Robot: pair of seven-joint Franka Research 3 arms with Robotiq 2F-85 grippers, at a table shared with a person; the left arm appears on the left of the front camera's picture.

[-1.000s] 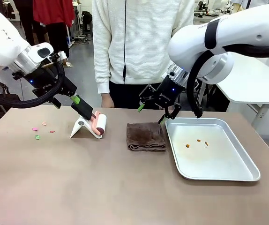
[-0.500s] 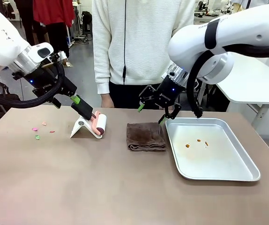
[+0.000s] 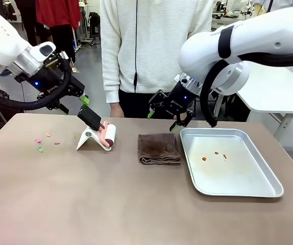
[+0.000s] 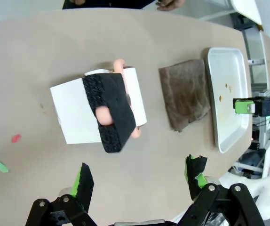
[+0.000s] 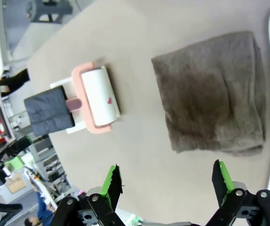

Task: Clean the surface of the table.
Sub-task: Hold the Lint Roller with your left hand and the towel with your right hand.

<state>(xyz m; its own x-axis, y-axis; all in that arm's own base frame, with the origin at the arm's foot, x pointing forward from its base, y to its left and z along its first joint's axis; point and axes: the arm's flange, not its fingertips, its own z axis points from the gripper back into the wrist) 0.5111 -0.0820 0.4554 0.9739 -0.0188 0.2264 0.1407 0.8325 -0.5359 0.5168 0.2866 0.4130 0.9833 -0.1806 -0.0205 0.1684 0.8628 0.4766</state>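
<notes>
On the broad, matte brownish-taupe table [image 3: 111, 204], a pink-and-white lint roller with a black handle [image 3: 103, 131] rests on its white stand, beside a folded brown towel [image 3: 159, 148] and a shallow silver metal tray [image 3: 248, 190]. The left gripper [image 4: 139, 175] hovers above the roller's handle, fingers spread and empty. The right gripper [image 5: 166, 179] hangs over the towel, likewise spread and empty.

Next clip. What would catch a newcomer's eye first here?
Both grippers are open: the left gripper points at a pink lint roller on its white stand, the right gripper hangs by a folded brown cloth mid-table. Then the mess: coloured scraps on the table toward its left end, and crumbs in the metal tray on the right.
</notes>
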